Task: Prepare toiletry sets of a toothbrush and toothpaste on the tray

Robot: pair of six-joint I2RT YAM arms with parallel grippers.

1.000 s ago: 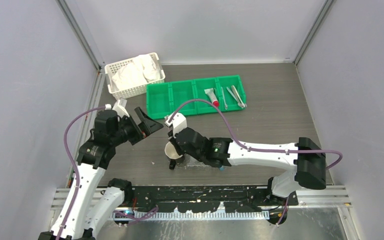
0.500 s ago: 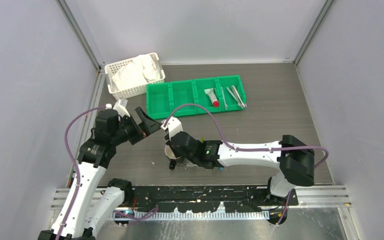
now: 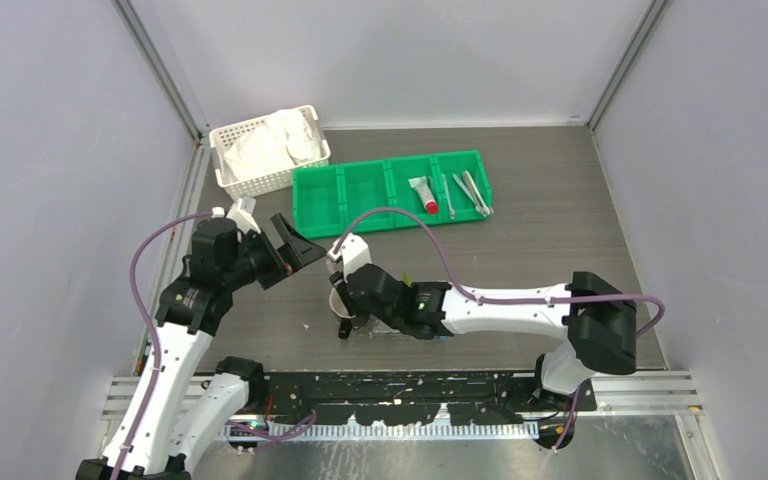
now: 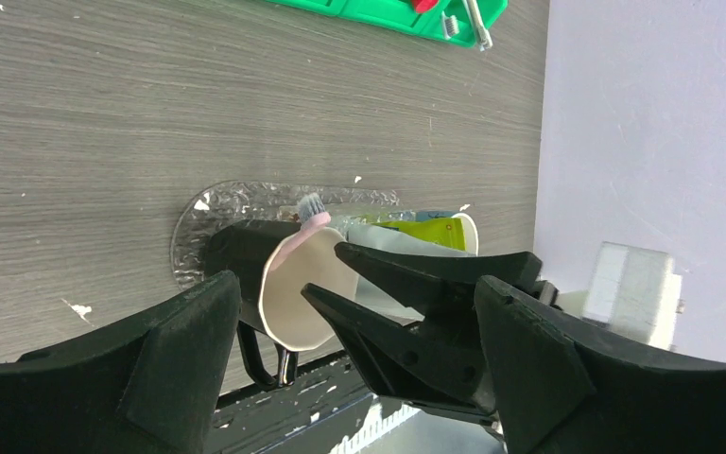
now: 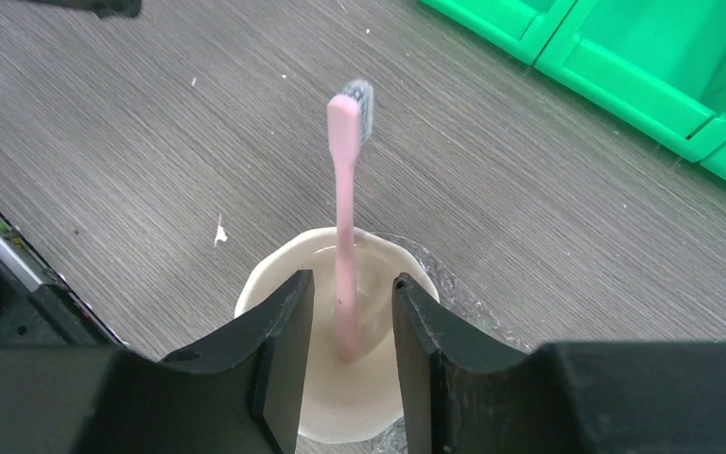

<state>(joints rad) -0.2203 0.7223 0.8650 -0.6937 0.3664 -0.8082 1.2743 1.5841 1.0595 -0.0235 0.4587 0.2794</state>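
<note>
A pink toothbrush (image 5: 344,189) stands upright, head up, in a cream cup (image 5: 354,402) on the clear tray (image 5: 438,276). My right gripper (image 5: 352,280) is above the cup and open. Its fingers flank the brush handle with a gap on each side. In the left wrist view the same cup (image 4: 302,293) and tray (image 4: 198,227) show, with a yellow-green toothpaste tube (image 4: 430,232) in a second cup behind. My left gripper (image 4: 357,282) hangs wide open to the left of the cup and holds nothing. From above, the right gripper (image 3: 345,298) covers the cup.
A green four-compartment bin (image 3: 360,195) lies at the back; it holds a white tube with a red cap (image 3: 422,192) and slim toothbrushes (image 3: 473,192). A white lattice basket (image 3: 245,175) with white cloths stands at the back left. Grey walls close both sides.
The right arm's elbow has shifted left while its wrist stayed over the cup, and its jaws now stand apart from the toothbrush. The left arm has not moved.
</note>
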